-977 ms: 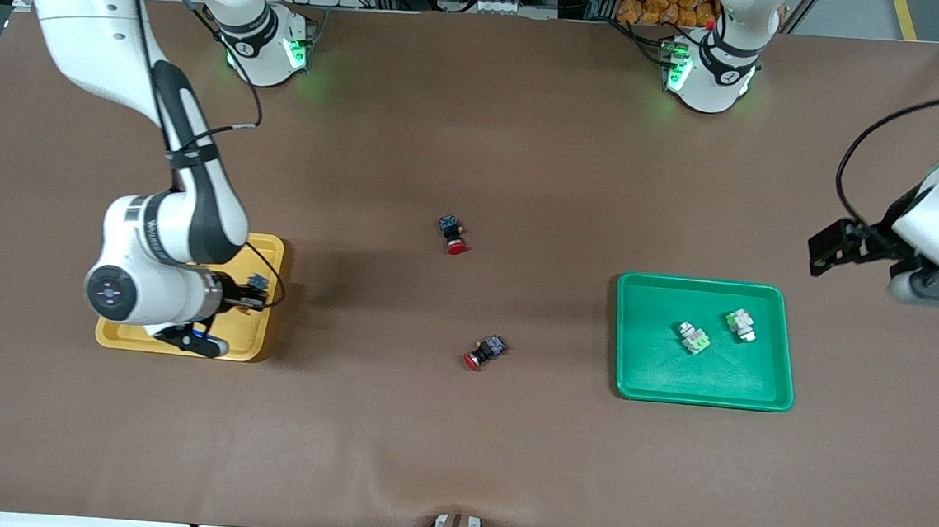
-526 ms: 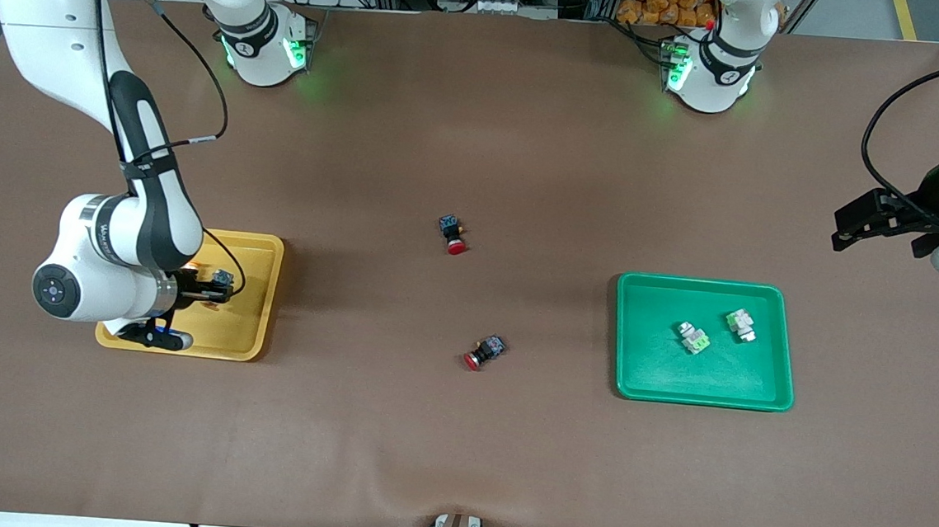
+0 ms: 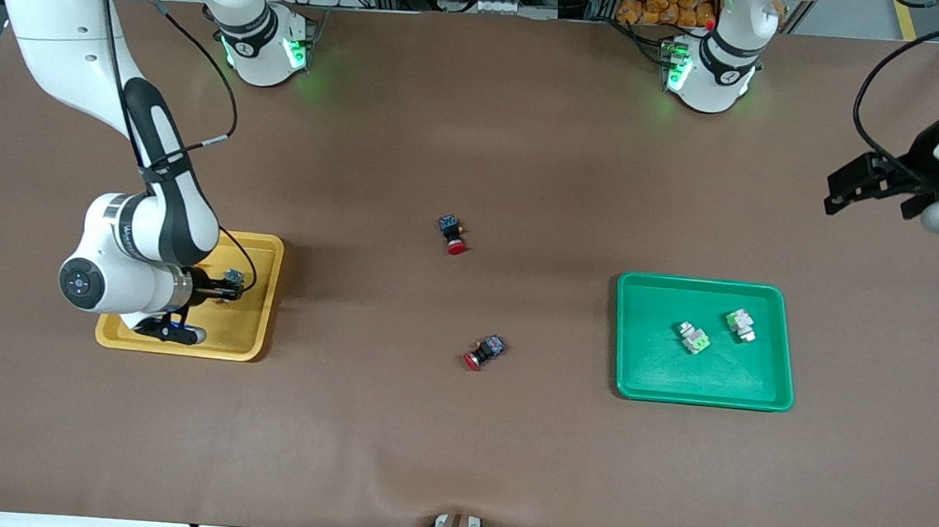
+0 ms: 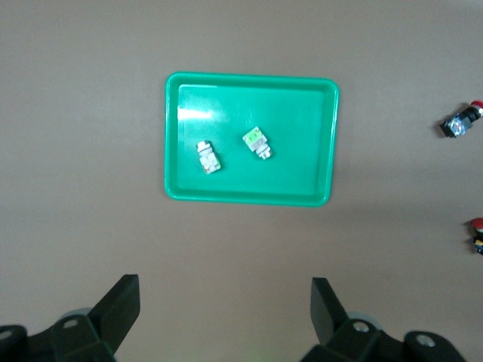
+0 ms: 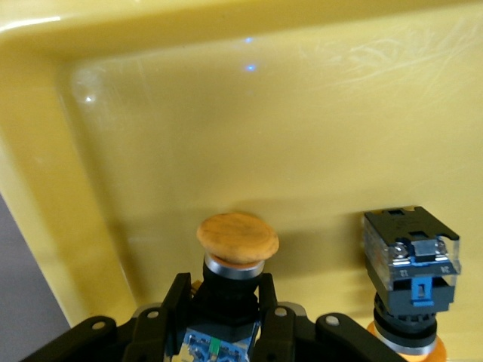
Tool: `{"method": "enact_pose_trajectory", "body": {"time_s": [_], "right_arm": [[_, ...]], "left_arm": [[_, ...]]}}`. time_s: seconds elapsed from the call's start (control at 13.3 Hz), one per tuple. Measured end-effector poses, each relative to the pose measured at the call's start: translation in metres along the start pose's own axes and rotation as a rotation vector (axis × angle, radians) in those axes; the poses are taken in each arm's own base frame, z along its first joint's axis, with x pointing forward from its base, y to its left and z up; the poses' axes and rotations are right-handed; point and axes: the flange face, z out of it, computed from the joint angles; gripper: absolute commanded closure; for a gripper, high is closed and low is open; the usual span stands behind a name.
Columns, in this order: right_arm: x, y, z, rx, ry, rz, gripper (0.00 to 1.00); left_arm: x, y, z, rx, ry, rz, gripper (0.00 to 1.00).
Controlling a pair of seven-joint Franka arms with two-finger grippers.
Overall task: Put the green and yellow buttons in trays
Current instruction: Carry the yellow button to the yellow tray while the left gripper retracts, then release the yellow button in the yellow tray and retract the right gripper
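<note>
- I am seeing the yellow tray (image 3: 253, 339) lying at the right arm's end of the surface (image 3: 457, 444), and the green tray (image 3: 702, 394) lying toward the left arm's end, well apart from it.
- Between the two trays a wide brown stretch is staying open, with only two red-capped switches on it: one (image 3: 452, 233) farther from the front camera, one (image 3: 486, 351) nearer to it.
- The right gripper (image 5: 226, 302) is hanging low inside the yellow tray, and I am reading its fingers as closed narrow around the body of a yellow-capped button (image 5: 236, 240); the cap is pointing toward the tray's raised wall (image 5: 226, 30).
- A second yellow-capped button (image 5: 411, 260) is lying on its side just beside the held one on the tray floor; whether the two are touching I cannot tell.
- The right arm is reaching from its base and bending down, so its wrist is covering a part of the yellow tray in the front view.
- Two green buttons, one (image 3: 693, 338) and another (image 3: 740, 325), are lying in the green tray, near each other but apart, away from the rim.
- The left gripper (image 4: 225, 313) is moving high over the bare surface next to the green tray, with its fingers spread wide and holding nothing.
</note>
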Motion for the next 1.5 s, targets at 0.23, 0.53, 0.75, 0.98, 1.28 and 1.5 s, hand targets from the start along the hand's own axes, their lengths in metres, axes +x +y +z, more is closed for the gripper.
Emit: {"method": "enact_pose_trajectory", "body": {"time_s": [0.23,0.53,0.75,0.98,1.28,1.5], "right_arm": [[0.000,0.000,0.002,0.000,-0.001,0.000,0.04],[0.000,0.000,0.002,0.000,-0.002,0.000,0.00],[0.002,-0.001,-0.002,0.001,0.006,-0.001,0.00],[0.006,-0.012,-0.035,0.006,-0.017,-0.018,0.00],[0.016,-0.037,-0.145,0.031,0.094,-0.062,0.00],[0.008,-0.049,-0.214,0.042,0.130,-0.089,0.00]], "left_arm": [[-0.020,0.000,0.000,0.005,-0.009,0.002,0.00],[-0.037,0.003,-0.003,0.009,-0.007,0.009,0.00],[-0.043,0.018,-0.006,0.009,-0.007,-0.002,0.00],[-0.047,0.013,-0.008,0.010,-0.019,-0.012,0.00],[-0.046,0.009,-0.012,0.008,-0.010,-0.020,0.00],[-0.043,0.008,-0.013,0.008,-0.009,-0.022,0.00]]}}
